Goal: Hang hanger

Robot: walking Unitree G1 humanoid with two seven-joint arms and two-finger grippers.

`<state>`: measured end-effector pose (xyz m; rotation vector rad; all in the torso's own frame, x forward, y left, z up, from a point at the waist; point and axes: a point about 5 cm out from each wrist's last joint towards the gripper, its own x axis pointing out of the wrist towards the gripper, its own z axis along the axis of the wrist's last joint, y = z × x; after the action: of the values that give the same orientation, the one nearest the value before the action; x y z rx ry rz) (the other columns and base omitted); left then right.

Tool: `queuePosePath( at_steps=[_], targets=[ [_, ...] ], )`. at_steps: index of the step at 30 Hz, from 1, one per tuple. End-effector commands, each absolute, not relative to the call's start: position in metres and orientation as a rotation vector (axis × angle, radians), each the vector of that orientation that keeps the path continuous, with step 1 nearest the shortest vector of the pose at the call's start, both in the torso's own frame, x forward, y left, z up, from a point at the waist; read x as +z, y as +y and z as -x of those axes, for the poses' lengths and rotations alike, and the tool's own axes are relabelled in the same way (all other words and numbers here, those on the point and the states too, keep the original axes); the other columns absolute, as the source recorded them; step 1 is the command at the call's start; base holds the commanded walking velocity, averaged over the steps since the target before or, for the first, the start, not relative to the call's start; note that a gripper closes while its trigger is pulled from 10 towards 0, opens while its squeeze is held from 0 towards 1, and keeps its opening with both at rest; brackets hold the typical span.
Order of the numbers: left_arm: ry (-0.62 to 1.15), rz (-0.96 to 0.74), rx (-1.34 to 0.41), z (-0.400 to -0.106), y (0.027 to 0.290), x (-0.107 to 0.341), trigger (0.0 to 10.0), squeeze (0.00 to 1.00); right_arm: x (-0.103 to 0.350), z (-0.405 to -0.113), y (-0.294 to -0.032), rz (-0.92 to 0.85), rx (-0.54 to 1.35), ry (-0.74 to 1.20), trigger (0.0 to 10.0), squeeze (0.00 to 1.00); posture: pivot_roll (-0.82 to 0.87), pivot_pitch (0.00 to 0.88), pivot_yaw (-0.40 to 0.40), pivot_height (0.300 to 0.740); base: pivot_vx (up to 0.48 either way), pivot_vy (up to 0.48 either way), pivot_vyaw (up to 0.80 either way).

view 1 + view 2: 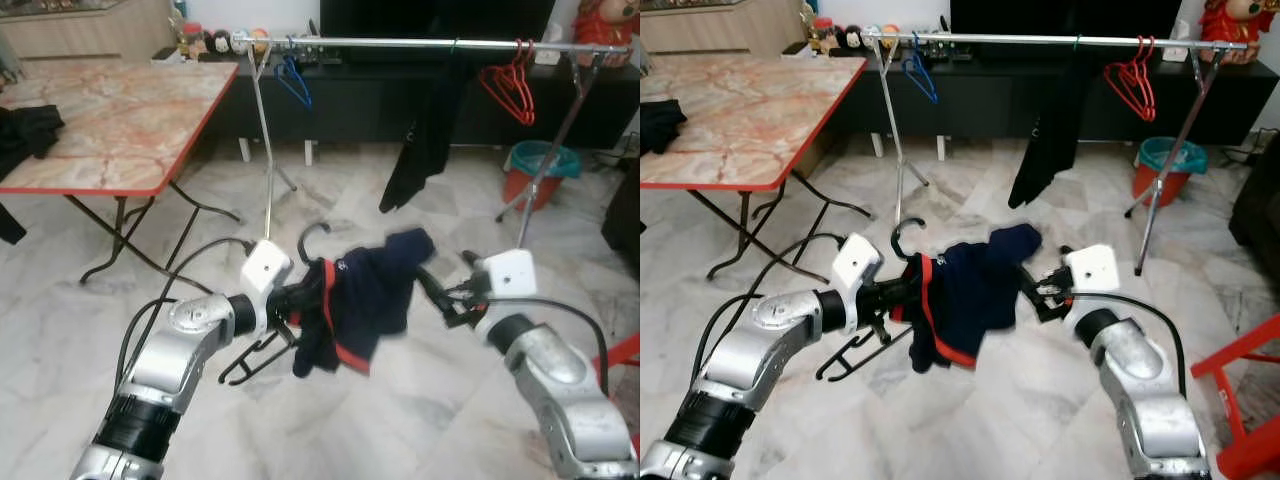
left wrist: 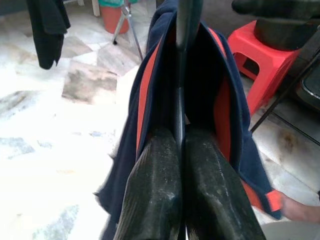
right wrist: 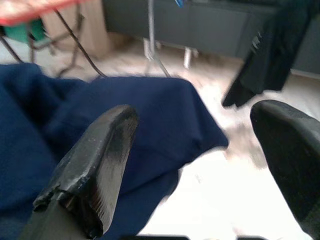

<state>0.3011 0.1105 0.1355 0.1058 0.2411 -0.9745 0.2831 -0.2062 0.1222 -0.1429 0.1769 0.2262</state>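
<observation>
A black hanger, its hook (image 1: 312,235) pointing up, carries a navy garment with red trim (image 1: 370,295) at waist height above the floor. My left gripper (image 1: 288,303) is shut on the hanger; the left wrist view has its fingers (image 2: 155,190) pinching the thin black bar (image 2: 180,100) inside the garment (image 2: 225,105). My right gripper (image 1: 436,290) stands open at the garment's right end, and the right wrist view has the navy cloth (image 3: 150,115) lying mostly behind its left finger, not between the spread fingers (image 3: 95,170). The clothes rail (image 1: 400,43) runs across the far side.
On the rail hang a blue hanger (image 1: 293,82), red hangers (image 1: 510,88) and a black garment (image 1: 420,140). A marble-top folding table (image 1: 110,120) stands on the left. An orange bucket (image 1: 540,170) sits by the rail's right leg and a red stool (image 1: 1240,400) at the right.
</observation>
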Motion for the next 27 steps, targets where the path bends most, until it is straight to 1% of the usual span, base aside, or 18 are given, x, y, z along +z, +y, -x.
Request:
queuePosePath(
  at_steps=[1, 3, 4, 6, 7, 8, 9, 10, 12, 15, 17, 20, 22, 23, 25, 27],
  targets=[
    [0.179, -0.101, -1.017, -0.298, 0.109, 0.151, 10.0, 0.00, 0.123, -0.285, -0.209, 0.135, 0.197, 0.165, 10.0, 0.00, -0.04, 0.000, 0.032, 0.740, 0.000, 0.000, 0.00],
    [0.194, -0.106, -1.074, -0.291, 0.109, 0.151, 10.0, 0.00, 0.126, -0.286, -0.211, 0.133, 0.203, 0.149, 10.0, 0.00, -0.05, 0.000, 0.033, 0.740, 0.000, 0.000, 0.00],
    [0.194, -0.106, -1.074, -0.291, 0.109, 0.151, 10.0, 0.00, 0.126, -0.286, -0.211, 0.133, 0.203, 0.149, 10.0, 0.00, -0.05, 0.000, 0.033, 0.740, 0.000, 0.000, 0.00],
    [0.204, -0.124, -1.114, -0.286, 0.108, 0.149, 10.0, 0.00, 0.129, -0.286, -0.207, 0.130, 0.271, 0.134, 10.0, 0.00, -0.05, 0.000, 0.035, 0.740, 0.000, 0.000, 0.00],
    [0.204, -0.124, -1.114, -0.286, 0.108, 0.149, 10.0, 0.00, 0.129, -0.286, -0.207, 0.130, 0.271, 0.134, 10.0, 0.00, -0.05, 0.000, 0.035, 0.740, 0.000, 0.000, 0.00],
    [0.209, -0.129, -1.130, -0.284, 0.108, 0.149, 10.0, 0.00, 0.131, -0.287, -0.204, 0.125, 0.308, 0.126, 10.0, 0.00, -0.05, 0.000, 0.035, 0.740, 0.000, 0.000, 0.00],
    [0.211, -0.132, -1.159, -0.282, 0.105, 0.150, 10.0, 0.00, 0.135, -0.289, -0.198, 0.123, 0.403, 0.098, 10.0, 0.00, -0.05, 0.000, 0.034, 0.740, 0.000, 0.000, 0.00],
    [0.211, -0.132, -1.159, -0.282, 0.105, 0.150, 10.0, 0.00, 0.135, -0.289, -0.198, 0.123, 0.403, 0.098, 10.0, 0.00, -0.05, 0.000, 0.034, 0.740, 0.000, 0.000, 0.00],
    [0.214, -0.149, -1.183, -0.281, 0.103, 0.152, 10.0, 0.00, 0.143, -0.290, -0.193, 0.130, 0.532, 0.066, 10.0, 0.00, -0.04, 0.000, 0.031, 0.740, 0.000, 0.000, 0.00],
    [0.215, -0.154, -1.188, -0.281, 0.102, 0.152, 10.0, 0.00, 0.145, -0.293, -0.194, 0.151, 0.567, 0.066, 10.0, 0.00, -0.04, 0.000, 0.030, 0.740, 0.000, 0.000, 0.00],
    [0.217, -0.153, -1.191, -0.281, 0.102, 0.152, 10.0, 0.00, 0.146, -0.297, -0.200, 0.177, 0.572, 0.078, 10.0, 0.00, -0.04, 0.000, 0.029, 0.740, 0.000, 0.000, 0.00],
    [0.215, -0.142, -1.221, -0.277, 0.101, 0.155, 10.0, 0.00, 0.144, -0.294, -0.200, 0.190, 0.643, 0.104, 10.0, 0.00, -0.04, 0.000, 0.027, 0.740, 0.000, 0.000, 0.00],
    [0.222, -0.148, -1.242, -0.275, 0.101, 0.154, 10.0, 0.00, 0.138, -0.287, -0.197, 0.211, 0.759, 0.141, 10.0, 0.00, -0.04, 0.000, 0.027, 0.740, 0.000, 0.000, 0.00],
    [0.232, -0.166, -1.263, -0.273, 0.102, 0.154, 10.0, 0.00, 0.133, -0.282, -0.198, 0.250, 0.834, 0.183, 10.0, 0.00, -0.04, 0.000, 0.029, 0.740, 0.000, 0.000, 0.00],
    [0.252, -0.193, -1.290, -0.271, 0.103, 0.152, 10.0, 0.00, 0.133, -0.286, -0.204, 0.322, 0.831, 0.201, 10.0, 0.00, -0.04, 0.000, 0.029, 0.740, 0.000, 0.000, 0.00],
    [0.261, -0.208, -1.296, -0.270, 0.105, 0.152, 10.0, 0.00, 0.136, -0.294, -0.209, 0.338, 0.789, 0.198, 10.0, 0.00, -0.04, 0.000, 0.029, 0.740, 0.000, 0.000, 0.00]
  ],
)
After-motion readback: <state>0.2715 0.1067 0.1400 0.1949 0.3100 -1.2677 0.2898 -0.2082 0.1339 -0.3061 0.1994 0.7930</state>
